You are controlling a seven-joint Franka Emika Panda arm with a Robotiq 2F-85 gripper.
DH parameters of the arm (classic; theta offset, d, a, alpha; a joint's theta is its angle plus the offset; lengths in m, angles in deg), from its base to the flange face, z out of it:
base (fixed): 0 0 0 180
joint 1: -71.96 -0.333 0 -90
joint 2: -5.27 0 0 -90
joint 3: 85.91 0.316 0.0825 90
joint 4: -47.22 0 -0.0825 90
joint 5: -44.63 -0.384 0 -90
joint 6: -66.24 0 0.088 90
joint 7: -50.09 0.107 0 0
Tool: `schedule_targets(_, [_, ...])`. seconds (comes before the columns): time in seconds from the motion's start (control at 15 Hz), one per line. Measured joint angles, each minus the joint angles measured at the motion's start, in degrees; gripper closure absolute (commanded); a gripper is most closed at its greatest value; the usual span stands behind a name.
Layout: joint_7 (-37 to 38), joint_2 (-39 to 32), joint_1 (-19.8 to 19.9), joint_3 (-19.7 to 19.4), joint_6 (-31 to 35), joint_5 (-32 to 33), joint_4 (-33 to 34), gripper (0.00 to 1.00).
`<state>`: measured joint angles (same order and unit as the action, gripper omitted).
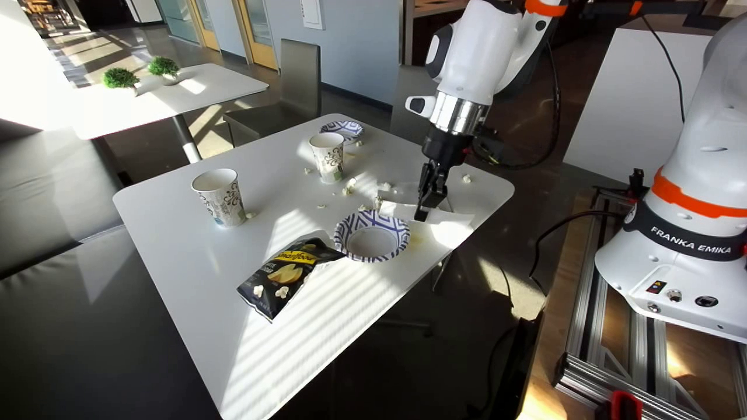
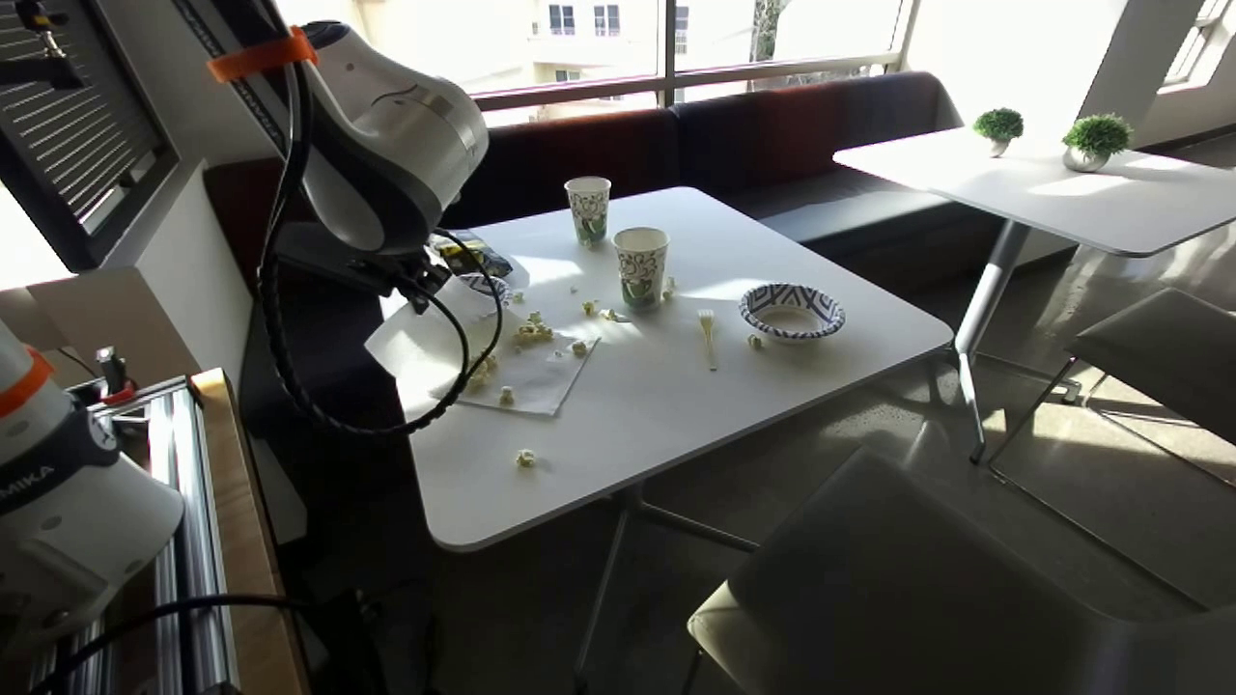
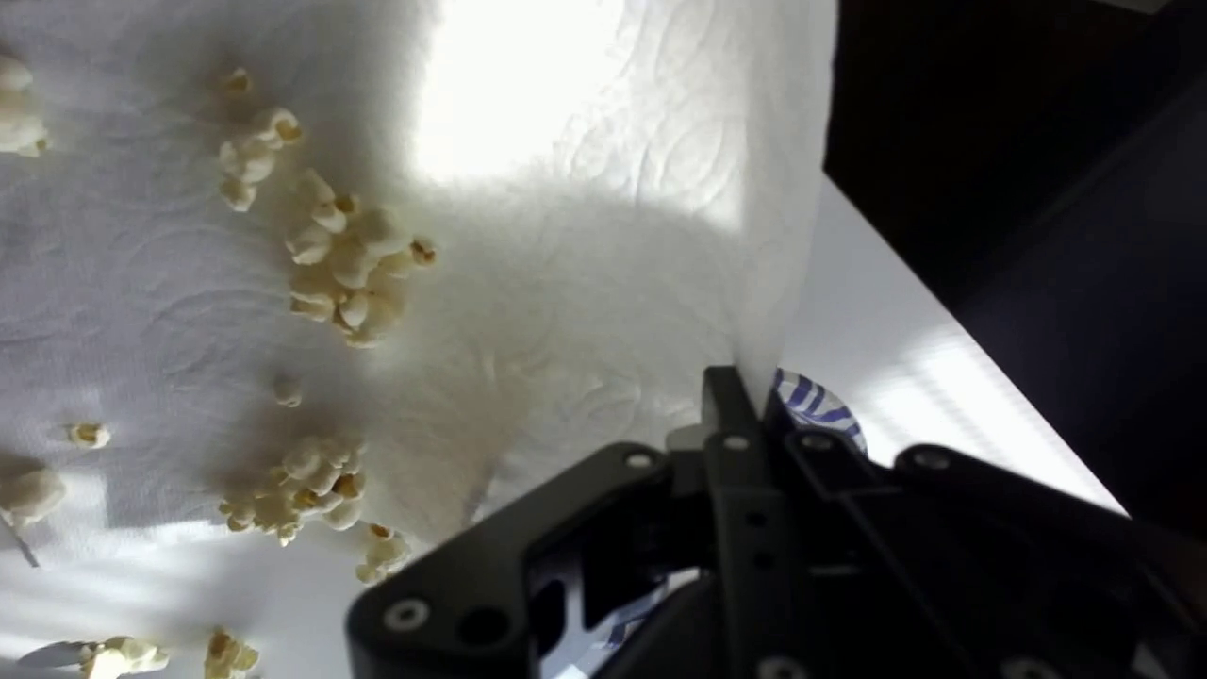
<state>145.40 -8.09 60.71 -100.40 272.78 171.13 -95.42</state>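
Thin white embossed paper towel (image 3: 575,302) pinched by its raised side

The black two-fingered gripper (image 3: 752,389) is clenched on the towel, its tips squeezing the sheet where it stands up. The towel lies along the robot-facing edge of the white, round-cornered table surface (image 1: 280,210), toward the corner where a lone pale popcorn piece (image 1: 466,178) sits; its gripped side rises at that edge, near the blue-and-white patterned paper bowl (image 1: 372,236). Whether towel and bowl touch, I cannot tell.

It should handle as almost weightless, limp and soft, dry rather than slippery, and quick to tear under a sharp tug. The cream-coloured popcorn clusters (image 3: 354,264) on its flatter part add little load, yet would probably roll if the towel tilted. The best hold seems the rim or a corner, pinched deep enough to spread the pull; the flat middle offers little to grasp
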Motion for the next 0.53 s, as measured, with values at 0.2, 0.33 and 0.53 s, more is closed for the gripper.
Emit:
schedule_targets(0.2, [-6.5, 0.0, 4.0, 0.4, 2.1, -3.3, -0.8, 1.0])
schedule_targets(0.33, [-10.0, -0.1, 6.5, 0.4, 3.1, -4.4, -1.6, 1.0])
schedule_targets(0.53, [-14.9, -0.6, 10.6, 0.1, 4.1, -5.2, -2.6, 1.0])
